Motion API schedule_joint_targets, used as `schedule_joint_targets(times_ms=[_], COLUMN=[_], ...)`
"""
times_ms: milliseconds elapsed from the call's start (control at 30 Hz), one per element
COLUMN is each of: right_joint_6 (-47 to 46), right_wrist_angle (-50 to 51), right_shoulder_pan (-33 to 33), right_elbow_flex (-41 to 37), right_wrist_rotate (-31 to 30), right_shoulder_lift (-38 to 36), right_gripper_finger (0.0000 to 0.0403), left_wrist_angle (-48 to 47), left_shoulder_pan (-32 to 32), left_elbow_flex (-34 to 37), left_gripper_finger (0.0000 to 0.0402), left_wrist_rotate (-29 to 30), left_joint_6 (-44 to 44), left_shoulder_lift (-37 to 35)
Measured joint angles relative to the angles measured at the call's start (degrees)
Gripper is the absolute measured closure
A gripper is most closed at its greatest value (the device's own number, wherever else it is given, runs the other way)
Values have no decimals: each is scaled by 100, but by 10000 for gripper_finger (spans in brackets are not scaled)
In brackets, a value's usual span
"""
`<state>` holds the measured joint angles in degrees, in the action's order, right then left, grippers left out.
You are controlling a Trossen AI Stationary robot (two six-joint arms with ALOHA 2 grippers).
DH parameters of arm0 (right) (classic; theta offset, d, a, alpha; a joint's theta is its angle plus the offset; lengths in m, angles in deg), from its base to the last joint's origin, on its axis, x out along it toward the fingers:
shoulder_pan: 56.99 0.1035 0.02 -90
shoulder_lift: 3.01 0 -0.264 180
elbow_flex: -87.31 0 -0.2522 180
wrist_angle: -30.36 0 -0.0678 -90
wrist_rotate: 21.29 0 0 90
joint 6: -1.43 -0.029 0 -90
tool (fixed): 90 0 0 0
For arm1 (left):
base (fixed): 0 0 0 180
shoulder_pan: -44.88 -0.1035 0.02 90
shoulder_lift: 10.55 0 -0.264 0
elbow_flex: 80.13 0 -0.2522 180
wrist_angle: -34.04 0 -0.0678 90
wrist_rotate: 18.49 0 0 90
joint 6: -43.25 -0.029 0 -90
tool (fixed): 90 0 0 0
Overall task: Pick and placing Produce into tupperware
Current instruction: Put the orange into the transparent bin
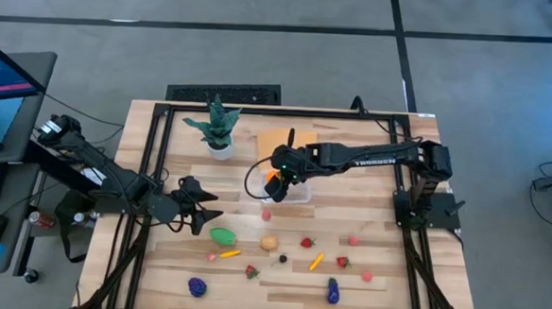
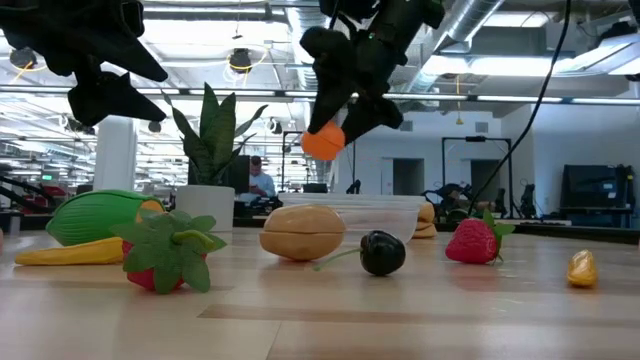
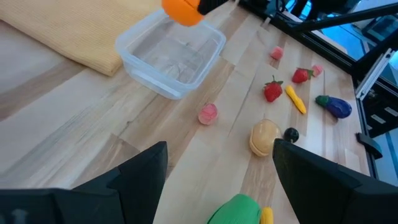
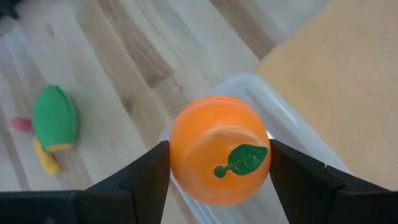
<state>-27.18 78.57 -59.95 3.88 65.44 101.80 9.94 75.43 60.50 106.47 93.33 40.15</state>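
Presently a small round orange toy fruit with a green leaf [image 4: 217, 157] is clamped across its widest girth by the right end effector [image 1: 277, 173], above the 9 o'clock rim of the clear rectangular plastic tupperware [image 3: 171, 55]; it is judged light, rigid and slippery; the left end effector [image 1: 200, 209] hangs open and empty toward 8 o'clock of it.

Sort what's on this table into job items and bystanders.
Job: the orange toy fruit clamped in the right hand, the clear tupperware below it, the scattered toy produce.
Bystanders: potted plant, orange cloth, idle open left hand.
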Motion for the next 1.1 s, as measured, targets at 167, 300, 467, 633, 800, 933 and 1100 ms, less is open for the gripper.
schedule_joint_targets(times_ms=[167,300,467,633,800,933,1100], right_joint_6=[237,308,296,271,205,156,-172], right_wrist_angle=[-156,-271,-404,-343,-322,-316,-314], right_shoulder_pan=[58,151,265,295,246,195,122], right_elbow_flex=[-6,-2,6,4,4,4,4], right_wrist_rotate=[-3,-45,-139,-195,-282,-294,-347], right_shoulder_lift=[312,557,767,792,792,792,792], right_gripper_finger=[162,162,162,162,162,162,162], left_wrist_angle=[-49,-62,-84,-77,-82,-77,-74], left_shoulder_pan=[0,0,0,2,0,0,0], left_elbow_flex=[0,0,0,0,0,0,0], left_gripper_finger=[120,120,120,120,120,120,120], left_wrist_rotate=[-2,0,-2,-2,-1,-2,-2], left_joint_6=[47,83,132,152,154,154,156], left_shoulder_lift=[0,1,2,2,2,2,2])
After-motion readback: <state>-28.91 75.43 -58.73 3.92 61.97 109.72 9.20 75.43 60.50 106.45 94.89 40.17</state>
